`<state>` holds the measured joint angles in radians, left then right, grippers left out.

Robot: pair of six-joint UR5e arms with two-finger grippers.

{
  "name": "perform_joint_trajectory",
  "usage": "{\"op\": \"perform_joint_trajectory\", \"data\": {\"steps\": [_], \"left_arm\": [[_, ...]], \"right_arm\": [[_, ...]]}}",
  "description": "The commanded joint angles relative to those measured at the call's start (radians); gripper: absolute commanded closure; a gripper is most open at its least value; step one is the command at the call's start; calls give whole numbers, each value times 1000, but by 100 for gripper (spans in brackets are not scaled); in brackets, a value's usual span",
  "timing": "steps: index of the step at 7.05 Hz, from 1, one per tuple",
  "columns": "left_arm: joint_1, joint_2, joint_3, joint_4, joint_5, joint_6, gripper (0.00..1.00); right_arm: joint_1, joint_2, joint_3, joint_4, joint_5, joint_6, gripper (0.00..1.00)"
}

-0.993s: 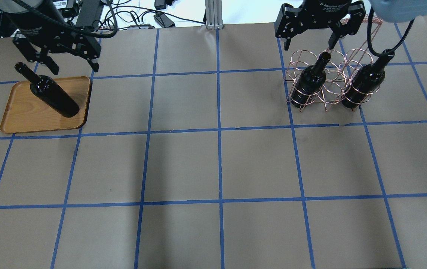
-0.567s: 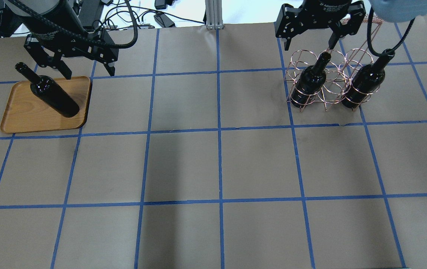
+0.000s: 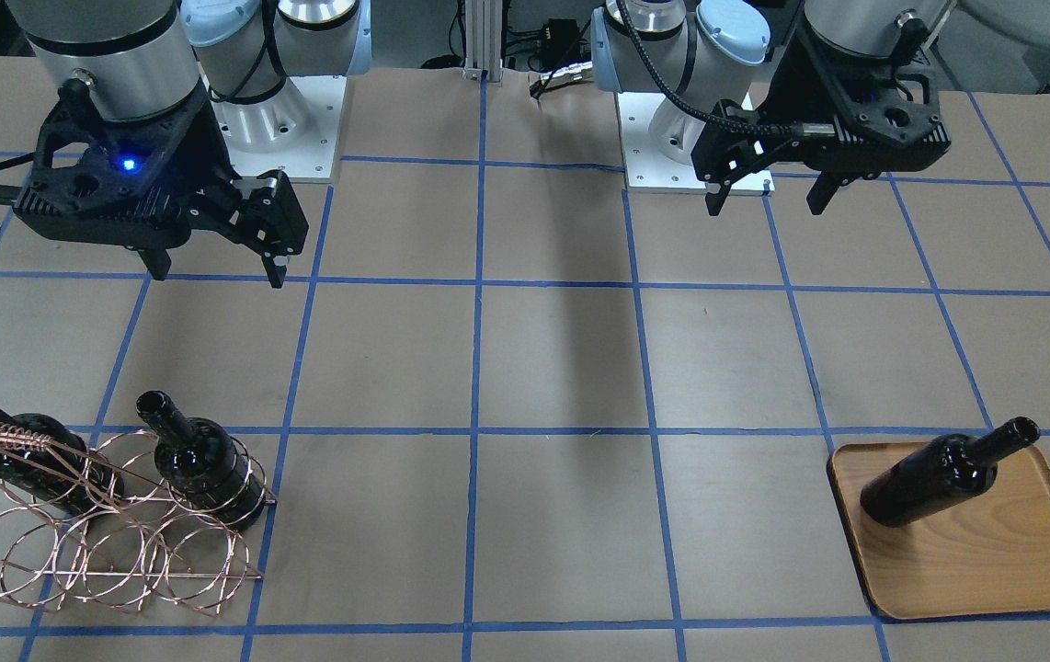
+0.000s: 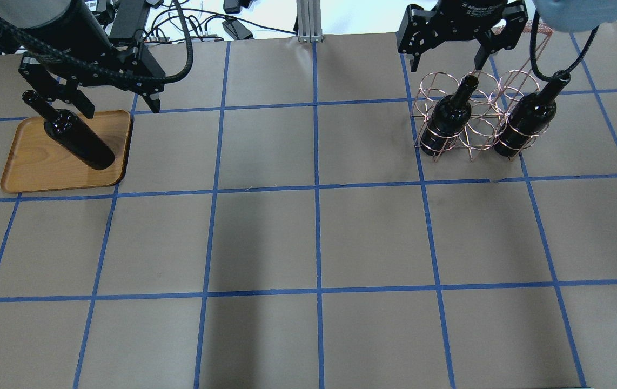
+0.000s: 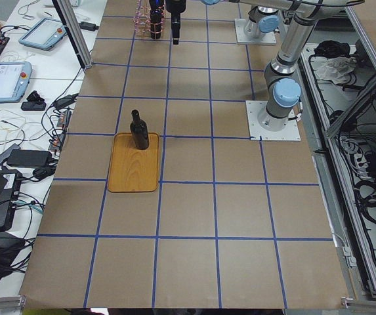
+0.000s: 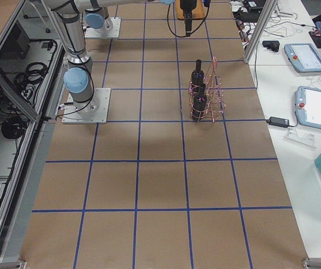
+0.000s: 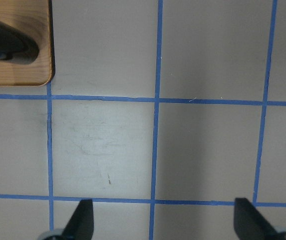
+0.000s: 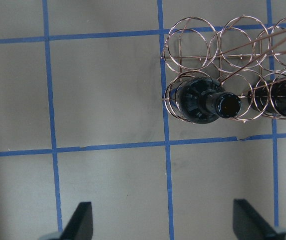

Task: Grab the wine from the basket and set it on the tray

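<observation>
One wine bottle (image 4: 79, 140) stands upright on the wooden tray (image 4: 33, 173) at the table's left; it also shows in the front view (image 3: 934, 483) on the tray (image 3: 975, 561). My left gripper (image 4: 119, 105) is open and empty, raised above the table by the tray's far right corner. The left wrist view shows the tray corner (image 7: 28, 75) and the bottle's base (image 7: 8, 47). The copper wire basket (image 4: 473, 129) holds two more bottles (image 4: 449, 116) (image 4: 527, 121). My right gripper (image 4: 447, 62) is open and empty, high behind the basket; its wrist view shows a bottle top (image 8: 205, 102).
Blue tape lines grid the brown table. Cables (image 4: 206, 27) and an aluminium post (image 4: 308, 19) lie past the far edge. The arm bases (image 3: 277, 119) (image 3: 690, 129) stand on the robot's side. Tablets (image 6: 317, 106) lie on a side bench.
My open left gripper has shifted a little to the right near the tray's far right corner. The bottle on the tray, the basket and the right arm have not moved.
</observation>
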<state>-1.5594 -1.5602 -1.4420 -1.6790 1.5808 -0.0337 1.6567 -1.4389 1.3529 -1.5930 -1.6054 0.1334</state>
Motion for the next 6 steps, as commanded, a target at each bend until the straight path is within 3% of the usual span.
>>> {"op": "perform_joint_trajectory", "data": {"steps": [1,6], "left_arm": [[-1,8,-1,1,2,0,0],[-1,15,-3,-11,2,3,0]], "right_arm": [[0,0,0,-1,-1,0,0],[0,0,0,-1,-1,-2,0]]}}
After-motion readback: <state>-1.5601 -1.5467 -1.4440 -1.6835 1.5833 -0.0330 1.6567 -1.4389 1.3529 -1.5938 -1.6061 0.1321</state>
